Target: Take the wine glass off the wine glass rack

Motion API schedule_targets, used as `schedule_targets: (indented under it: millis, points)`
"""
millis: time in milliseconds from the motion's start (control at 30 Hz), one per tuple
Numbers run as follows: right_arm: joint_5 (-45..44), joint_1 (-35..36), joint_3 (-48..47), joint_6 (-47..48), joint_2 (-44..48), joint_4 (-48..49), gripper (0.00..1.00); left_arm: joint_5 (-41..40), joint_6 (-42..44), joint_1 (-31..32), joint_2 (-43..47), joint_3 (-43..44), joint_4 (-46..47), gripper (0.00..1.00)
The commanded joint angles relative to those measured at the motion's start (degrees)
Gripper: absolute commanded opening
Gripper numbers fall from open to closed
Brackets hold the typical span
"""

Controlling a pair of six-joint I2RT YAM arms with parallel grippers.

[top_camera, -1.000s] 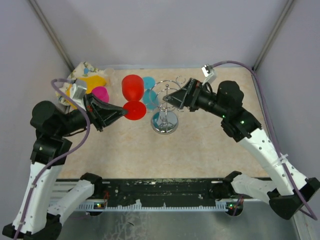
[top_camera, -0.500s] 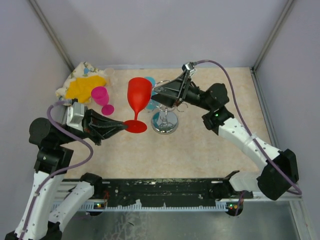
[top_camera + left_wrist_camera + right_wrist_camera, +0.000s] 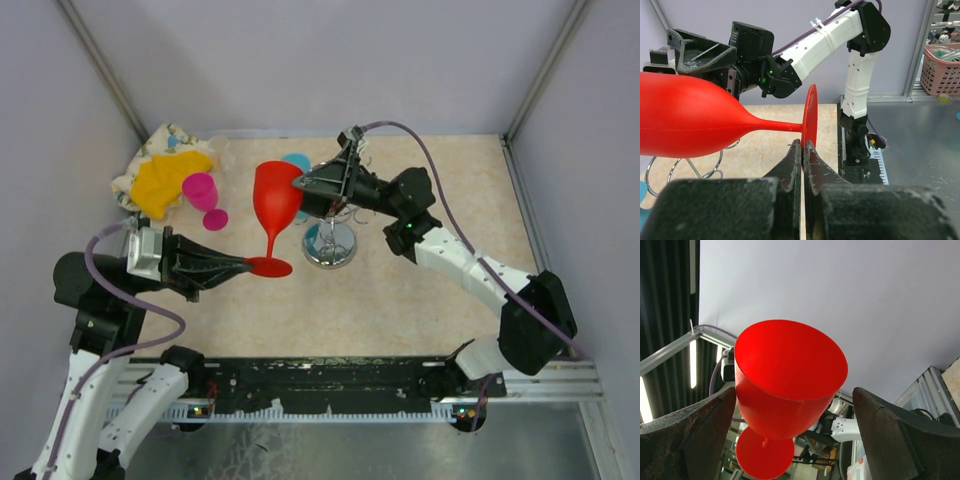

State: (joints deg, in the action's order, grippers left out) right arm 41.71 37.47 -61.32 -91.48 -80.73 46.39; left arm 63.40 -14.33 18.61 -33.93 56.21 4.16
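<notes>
Currently: red plastic wine glass [image 3: 276, 200], foot pinched edge-on by left gripper [image 3: 250, 265]; right gripper [image 3: 300, 185] spread beside bowl. Risk: thin hold pivoting, glass dropping against chrome wire rack [image 3: 330, 245] just right.

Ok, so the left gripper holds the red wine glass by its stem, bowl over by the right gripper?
Not the stem: the left wrist view shows the left gripper shut on the round foot of the red wine glass. The bowl is by the right gripper, as you said.

Bright even light, soft shadows; wrist-view foregrounds blurred
</notes>
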Motion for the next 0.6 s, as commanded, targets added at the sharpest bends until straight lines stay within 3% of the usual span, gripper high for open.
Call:
schedule_targets:
  millis: [0, 567]
  points:
    - [0.42, 0.47, -4.84, -0.63, -0.09, 5.76, 0.99, 2.41, -0.78, 0.02, 0.07, -0.72, 4.10, 0.00]
    - [2.93, 2.29, -8.09, 0.10, -2.53, 6.79, 0.99, 2.90, -1.88, 0.02, -2.71, -3.08, 5.59, 0.00]
